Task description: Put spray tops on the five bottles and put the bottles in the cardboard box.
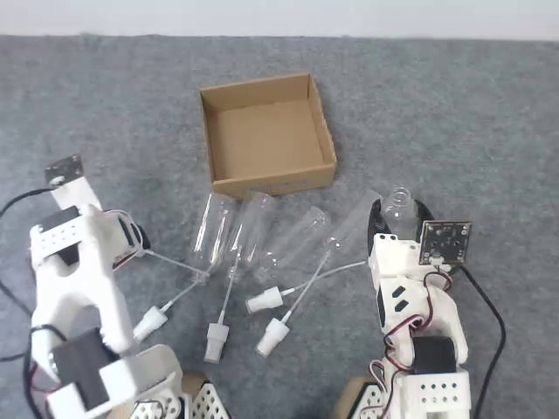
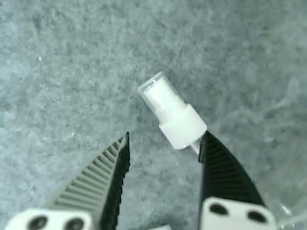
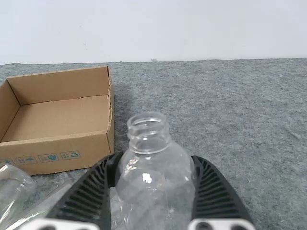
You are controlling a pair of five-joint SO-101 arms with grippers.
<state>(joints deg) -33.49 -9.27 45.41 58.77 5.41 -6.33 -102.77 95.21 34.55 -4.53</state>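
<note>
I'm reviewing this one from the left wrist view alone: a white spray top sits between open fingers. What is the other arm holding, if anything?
Observer: The right gripper is shut on an upright clear bottle that has no top on.
Reviewer: Is anything in the box yet?
Observer: No, the cardboard box has no bottles inside.
Reviewer: Where are the remaining bottles?
Observer: Four uncapped bottles lie on the grey carpet just in front of the box, between it and the arms.

Grey fuzzy mat (image 1: 454, 113) across whole foreground; plain white wall (image 3: 192, 28) behind far edge; even light.
</note>
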